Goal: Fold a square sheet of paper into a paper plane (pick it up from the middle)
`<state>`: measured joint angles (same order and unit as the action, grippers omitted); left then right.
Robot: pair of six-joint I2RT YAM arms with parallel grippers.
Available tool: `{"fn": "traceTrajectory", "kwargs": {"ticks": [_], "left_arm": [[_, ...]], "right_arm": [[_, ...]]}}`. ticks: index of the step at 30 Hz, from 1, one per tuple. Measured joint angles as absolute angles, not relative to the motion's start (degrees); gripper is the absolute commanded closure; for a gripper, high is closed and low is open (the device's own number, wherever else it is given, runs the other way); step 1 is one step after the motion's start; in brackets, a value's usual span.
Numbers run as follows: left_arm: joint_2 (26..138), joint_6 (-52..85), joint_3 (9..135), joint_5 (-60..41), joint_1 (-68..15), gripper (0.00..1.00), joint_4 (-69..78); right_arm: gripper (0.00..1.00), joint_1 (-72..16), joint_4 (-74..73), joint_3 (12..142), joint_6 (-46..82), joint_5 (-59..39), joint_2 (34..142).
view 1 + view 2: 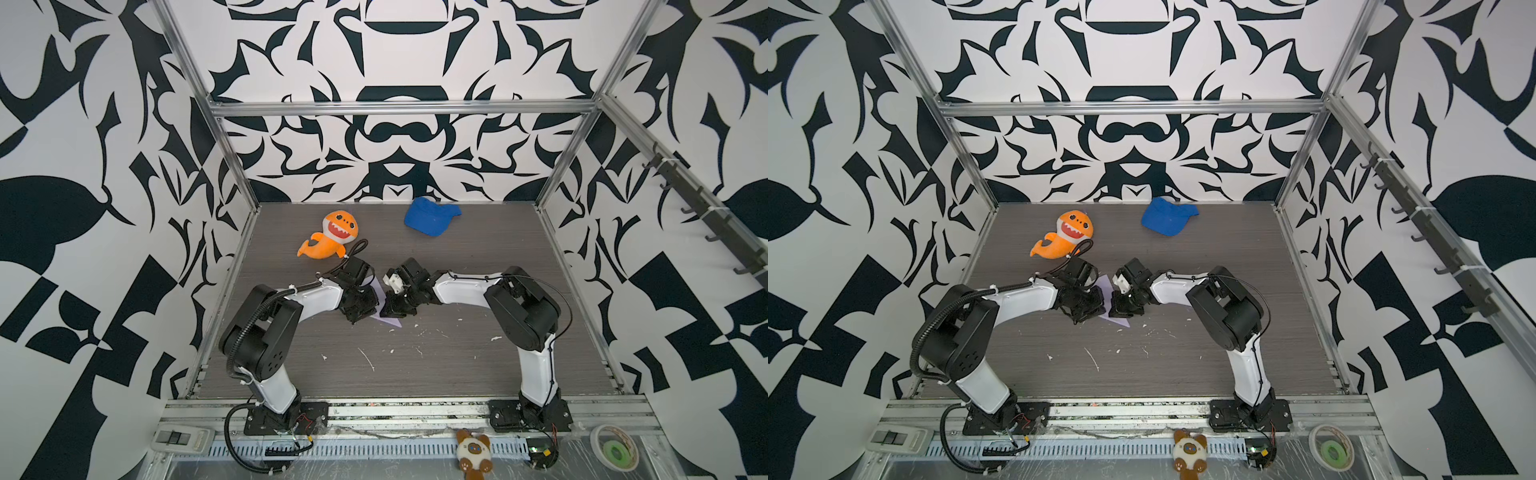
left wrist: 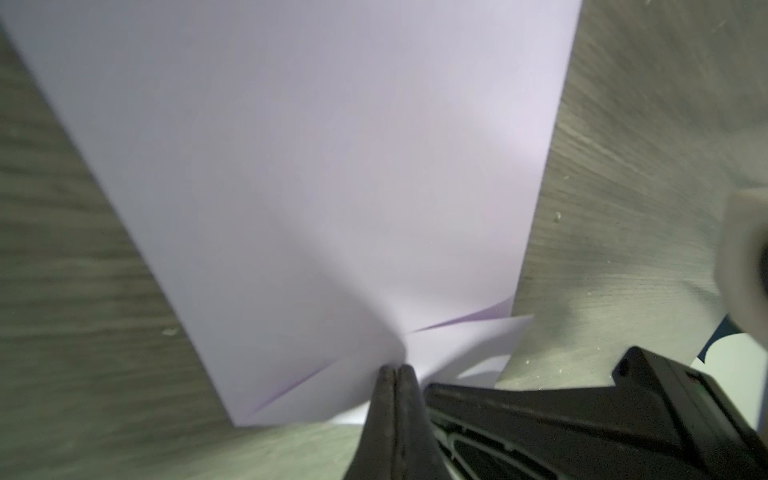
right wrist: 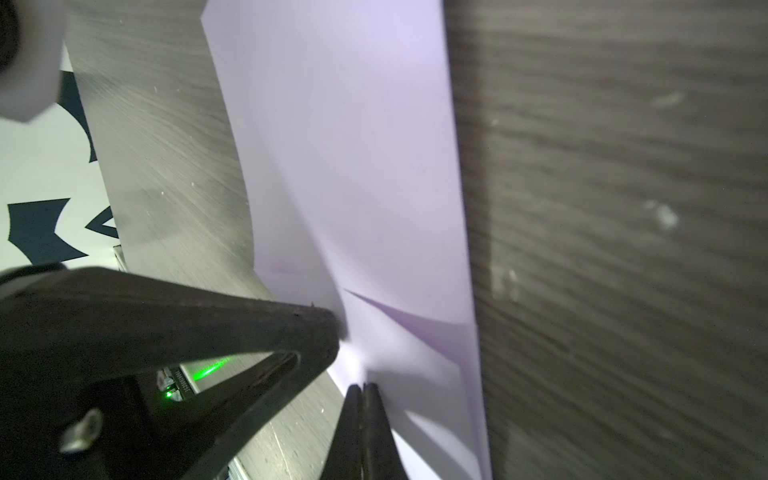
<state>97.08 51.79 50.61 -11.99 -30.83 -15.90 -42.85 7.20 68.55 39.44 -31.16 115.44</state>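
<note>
1. In both top views the lavender paper is at the middle of the table, well apart from the blue cap.
2. Left wrist: the left gripper, jaws pressed together, pinches the creased paper.
3. Right wrist: the right gripper pinches the paper's edge the same way.

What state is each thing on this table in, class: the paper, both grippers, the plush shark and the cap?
sheet of paper: folded into layers, pinched by both grippers.
left gripper: shut on the sheet of paper.
right gripper: shut on the sheet of paper.
orange plush shark: lying face up, untouched.
blue cap: lying on the table, untouched.
</note>
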Motion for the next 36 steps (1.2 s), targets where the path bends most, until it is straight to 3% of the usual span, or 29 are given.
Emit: {"fn": "traceTrajectory", "kwargs": {"ticks": [22,29,36], "left_arm": [[96.95,51.13,50.48,-11.53,-30.92,0.96,-15.84],[96.03,49.65,52.82,-11.33,-30.46,0.79,-18.24],[86.08,52.05,50.81,-11.33,-26.70,0.55,-14.83]], "right_arm": [[0.95,-38.98,5.37,51.20,40.42,-29.95,102.48],[0.87,-38.61,5.48,51.07,38.22,-28.40,98.24],[0.71,-38.61,3.73,57.54,30.72,-26.98,99.68]]}}
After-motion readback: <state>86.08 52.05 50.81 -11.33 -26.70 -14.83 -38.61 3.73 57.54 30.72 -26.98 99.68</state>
